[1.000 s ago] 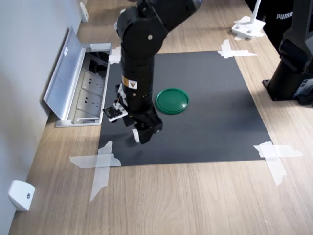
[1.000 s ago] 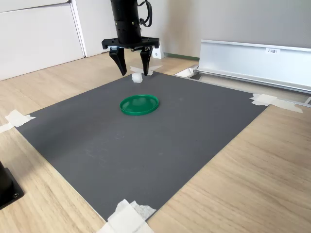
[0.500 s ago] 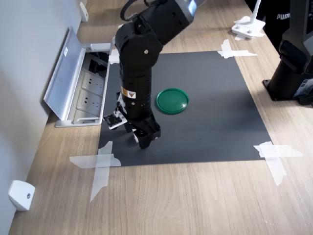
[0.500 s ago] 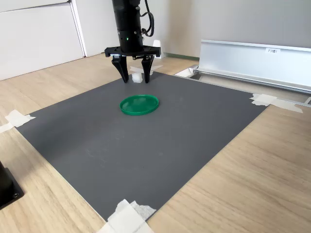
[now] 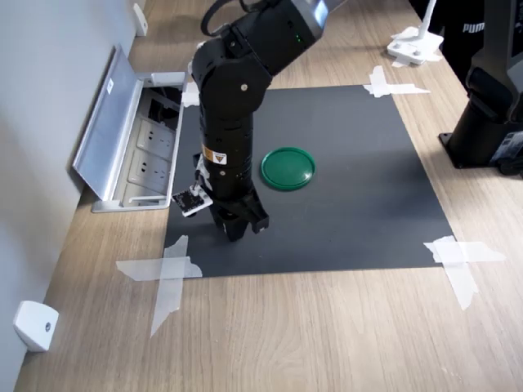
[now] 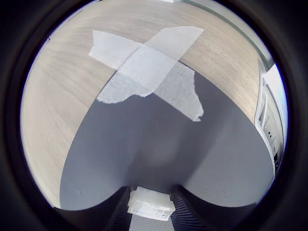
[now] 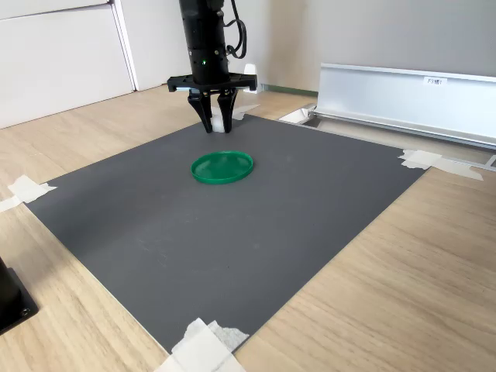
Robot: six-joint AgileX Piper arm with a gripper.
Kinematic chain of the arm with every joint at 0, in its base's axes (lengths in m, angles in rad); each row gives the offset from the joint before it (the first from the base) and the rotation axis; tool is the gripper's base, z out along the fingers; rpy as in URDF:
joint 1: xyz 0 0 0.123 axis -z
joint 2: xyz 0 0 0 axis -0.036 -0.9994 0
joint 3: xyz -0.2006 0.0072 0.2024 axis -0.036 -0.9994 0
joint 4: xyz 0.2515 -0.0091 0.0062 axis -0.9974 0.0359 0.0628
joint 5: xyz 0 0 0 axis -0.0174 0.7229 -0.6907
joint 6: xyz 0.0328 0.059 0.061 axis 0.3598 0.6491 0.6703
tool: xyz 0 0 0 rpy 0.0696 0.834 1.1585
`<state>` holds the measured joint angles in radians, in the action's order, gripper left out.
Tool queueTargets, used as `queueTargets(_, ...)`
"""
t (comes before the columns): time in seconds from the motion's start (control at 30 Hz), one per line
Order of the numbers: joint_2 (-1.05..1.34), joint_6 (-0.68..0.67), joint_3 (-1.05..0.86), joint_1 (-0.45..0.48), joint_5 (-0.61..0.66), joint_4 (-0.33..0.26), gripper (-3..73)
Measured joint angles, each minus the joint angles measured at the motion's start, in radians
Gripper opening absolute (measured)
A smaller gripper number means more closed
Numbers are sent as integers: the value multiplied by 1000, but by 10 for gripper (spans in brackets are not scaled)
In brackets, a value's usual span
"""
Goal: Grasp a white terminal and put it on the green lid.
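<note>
**A:** First exterior view first: what does it give?

**B:** The black arm stands upright over the dark grey mat (image 5: 343, 180), its gripper (image 5: 235, 231) down at the mat's near-left corner in the first exterior view, close to a cross of white tape strips (image 5: 167, 273). The flat round dark green plastic lid (image 5: 288, 167) lies on the mat to the first exterior view's right of the arm, apart from it. The terminal itself is hidden behind the claw here.

**A:** And the wrist view?

**B:** A tiny white plastic terminal block (image 6: 150, 203) sits between the two dark fingers (image 6: 187, 211), resting on the grey mat. The fingers flank it closely on both sides. Beyond it lies the tape cross (image 6: 147, 72) over the mat's corner and the wooden tabletop (image 6: 53, 96).

**A:** Second exterior view?

**B:** The gripper (image 7: 215, 122) points straight down, jaws drawn nearly together, a sliver of the white block (image 7: 218, 120) between them. The green lid (image 7: 222, 167) lies nearer the camera, just short of the claw, with nothing on it.

**A:** So the claw has hold of it?

**B:** It is closed onto the terminal, which is at mat level.
</note>
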<state>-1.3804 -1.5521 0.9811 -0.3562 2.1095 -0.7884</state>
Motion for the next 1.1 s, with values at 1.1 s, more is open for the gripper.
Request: queueTargets(1.1, 455, -428, -207, 163, 154, 17, 303)
